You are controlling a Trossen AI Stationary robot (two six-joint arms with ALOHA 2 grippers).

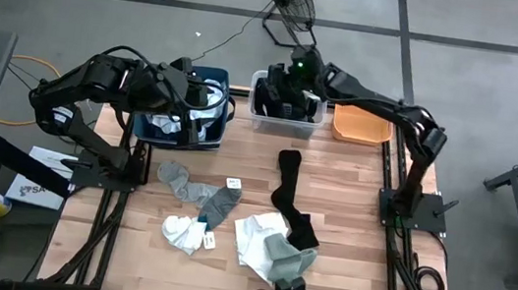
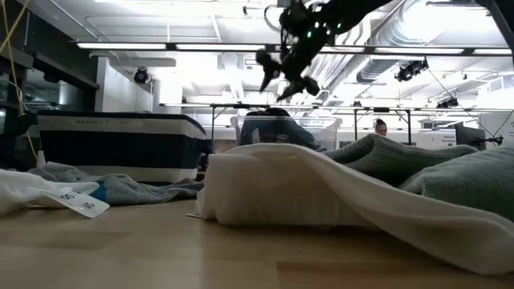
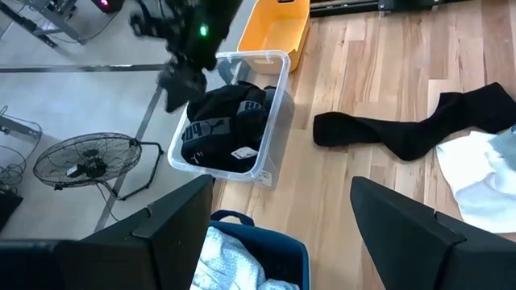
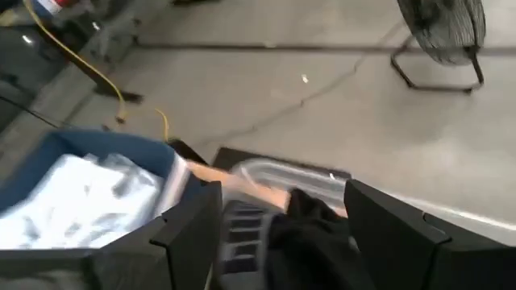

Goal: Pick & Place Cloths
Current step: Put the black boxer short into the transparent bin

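Observation:
Black cloths (image 3: 226, 129) fill the clear tub (image 1: 287, 119) at the table's far edge. My right gripper (image 1: 291, 83) hangs open above that tub with nothing between its fingers (image 2: 287, 76); its wrist view looks down on a black cloth (image 4: 310, 238) in the tub. My left gripper (image 3: 282, 193) stands open over the navy bin (image 1: 183, 121), which holds pale blue cloth (image 3: 234, 262). Flat on the table lie a long black sock (image 1: 288, 193), grey socks (image 1: 195, 195), white socks (image 1: 184, 232) and a white and grey-green heap (image 1: 271, 248).
An orange tub (image 1: 360, 126) stands to the right of the clear tub. A floor fan (image 1: 290, 0) is beyond the table's far edge. Bare wood shows along the table's near left and far right parts. A person (image 2: 377, 127) shows far off in the room.

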